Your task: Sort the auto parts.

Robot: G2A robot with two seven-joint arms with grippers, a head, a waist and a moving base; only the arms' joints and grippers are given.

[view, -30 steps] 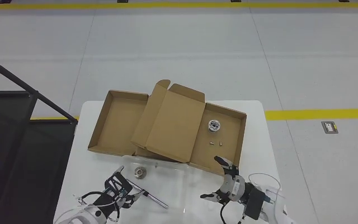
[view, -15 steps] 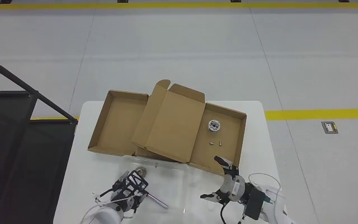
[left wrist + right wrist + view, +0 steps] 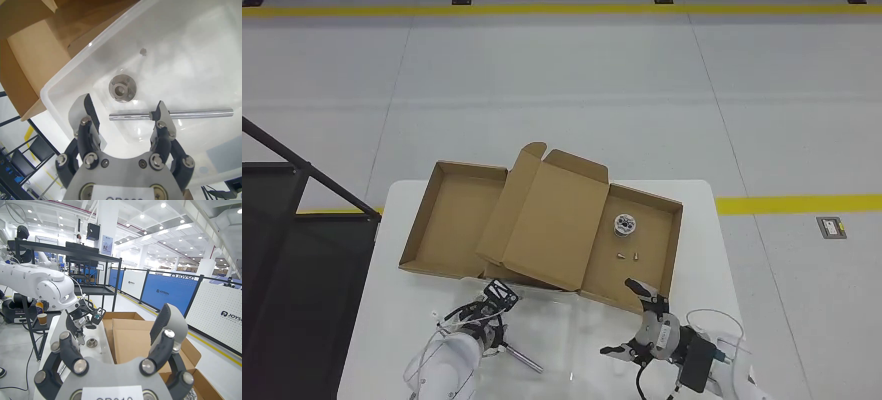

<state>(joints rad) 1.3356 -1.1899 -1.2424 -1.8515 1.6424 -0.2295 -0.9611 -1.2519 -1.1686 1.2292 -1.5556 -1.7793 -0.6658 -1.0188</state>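
— Where's the left gripper point(image 3: 125, 112)?

— Low over the near left part of the table point(image 3: 697, 215), bent down above the clear tray point(image 3: 62, 75), just in front of the box point(image 3: 457, 220). It points down at a slant.

— Open or closed?

— Spread wide, with nothing between the fingers point(image 3: 90, 110). The flange point(image 3: 122, 90) lies flat on the tray floor just past the fingertips, in line with the gap. The rod point(image 3: 198, 112) lies crosswise on the tray floor beside the flange; one fingertip stands in front of it, and I can't tell whether they touch.

— And the right gripper point(image 3: 626, 320)?

— At the near right of the table, beside the box's near right corner, tilted up so that its wrist view looks out over the box. It is also spread wide and holds nothing.

— Anything in the box?

— A round part point(image 3: 625, 222) and two screws point(image 3: 628, 254) lie in the right compartment, apart from each other.

— What has changed over the last second?

— The left gripper has come from the table's near left edge up toward the box. The flange was then in plain sight in the top view; now the gripper sits over it. The rod, the box's contents and the right gripper have not moved.
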